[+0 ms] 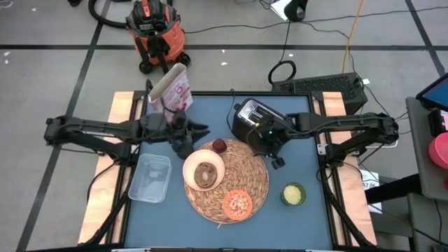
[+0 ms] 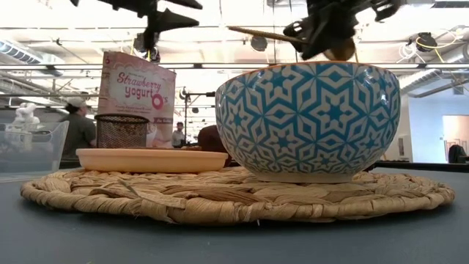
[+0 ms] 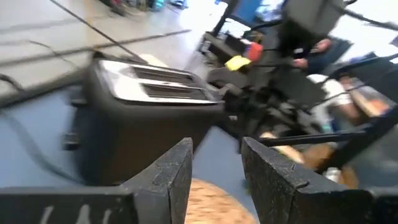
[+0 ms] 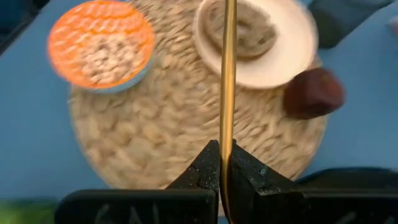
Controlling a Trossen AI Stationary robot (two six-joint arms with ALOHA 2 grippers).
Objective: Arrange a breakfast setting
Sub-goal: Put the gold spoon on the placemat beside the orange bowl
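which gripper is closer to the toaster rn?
Right. The right gripper, shut on the spoon, hangs right beside the toaster. The left gripper is across a gap, over by the bowl.

Patterned bowl (image 2: 315,121) on straw placemat (image 2: 234,192), possibly spoon (image 2: 267,34) above

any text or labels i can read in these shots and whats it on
"Strawberry yogurt" with an "O's"-like ending partly hidden: front of the pink-white cereal box, low view.
Smaller print on that box: too small to read.
Toaster, bowl, orange dish: no readable text.
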